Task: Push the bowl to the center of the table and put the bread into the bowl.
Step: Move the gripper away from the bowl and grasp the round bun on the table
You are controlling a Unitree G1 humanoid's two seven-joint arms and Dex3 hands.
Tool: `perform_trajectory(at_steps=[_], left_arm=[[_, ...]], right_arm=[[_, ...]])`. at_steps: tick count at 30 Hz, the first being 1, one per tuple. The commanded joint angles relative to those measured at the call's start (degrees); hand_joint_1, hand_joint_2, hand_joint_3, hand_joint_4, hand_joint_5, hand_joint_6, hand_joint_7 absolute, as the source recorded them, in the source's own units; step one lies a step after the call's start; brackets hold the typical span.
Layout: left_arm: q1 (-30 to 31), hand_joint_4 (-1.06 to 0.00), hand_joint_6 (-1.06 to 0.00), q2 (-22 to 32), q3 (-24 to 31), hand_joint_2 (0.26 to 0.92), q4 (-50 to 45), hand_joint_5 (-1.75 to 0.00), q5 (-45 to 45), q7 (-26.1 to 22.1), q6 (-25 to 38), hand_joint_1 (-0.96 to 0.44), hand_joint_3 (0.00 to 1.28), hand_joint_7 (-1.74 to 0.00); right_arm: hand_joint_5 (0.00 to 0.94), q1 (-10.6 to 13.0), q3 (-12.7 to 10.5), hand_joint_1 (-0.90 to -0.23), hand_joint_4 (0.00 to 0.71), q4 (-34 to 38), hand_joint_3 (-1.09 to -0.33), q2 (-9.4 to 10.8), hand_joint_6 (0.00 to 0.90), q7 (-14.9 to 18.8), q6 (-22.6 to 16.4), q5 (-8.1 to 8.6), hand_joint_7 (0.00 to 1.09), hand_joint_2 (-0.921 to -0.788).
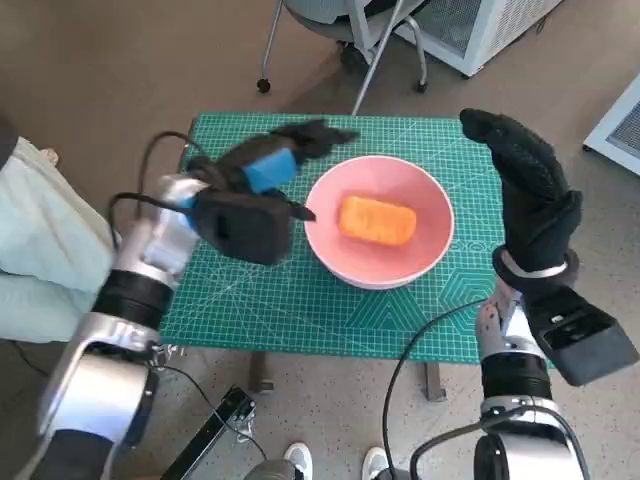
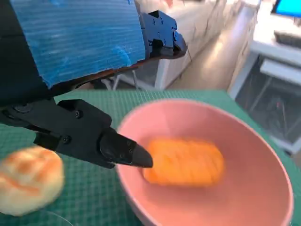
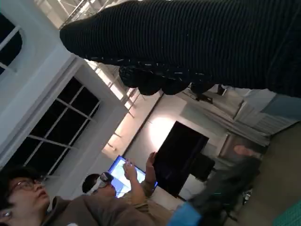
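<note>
While the bread (image 1: 377, 220) lies inside the pink bowl (image 1: 425, 250) near the middle of the green mat (image 1: 300, 300), we see the left hand (image 1: 262, 170) beside the rim, fingers apart and empty; the right hand (image 1: 530, 185) stands raised, fingers together, empty.

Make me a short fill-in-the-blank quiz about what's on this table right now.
1. The orange bread lies inside the ____ bowl.
2. The mat covering the table is ____.
3. A second, pale bun lies on the mat, ____ the bowl.
4. The right hand holds ____.

Answers: pink; green; outside; nothing
</note>
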Motion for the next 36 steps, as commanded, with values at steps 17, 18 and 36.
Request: perform_trajectory(at_steps=[17,18,36], left_arm=[[-4.77,-0.12,-0.24,5.25,-4.08,0.834,15.40,-0.01,10.21,10.92,4.37,-0.41,0.00,-0.05],[-5.00,-0.12,-0.24,4.84,-4.17,0.829,16.22,-0.01,10.21,10.79,4.88,-0.41,0.00,-0.04],[-7.84,-0.09,-0.23,-1.22,-8.92,0.752,24.22,0.00,12.78,5.96,14.93,-0.20,0.00,-0.01]], right_arm=[[0.001,0.04,-0.08,-0.597,0.350,1.47,-0.677,0.04,0.025,0.40,0.35,0.19,0.83,-0.921],[0.001,-0.05,-0.03,-0.597,0.350,1.53,-0.677,0.07,0.025,0.39,0.34,0.14,0.83,-0.921],[0.000,-0.28,0.23,-0.591,0.349,0.47,-0.676,-0.23,0.024,1.48,1.24,0.94,0.83,-0.921]])
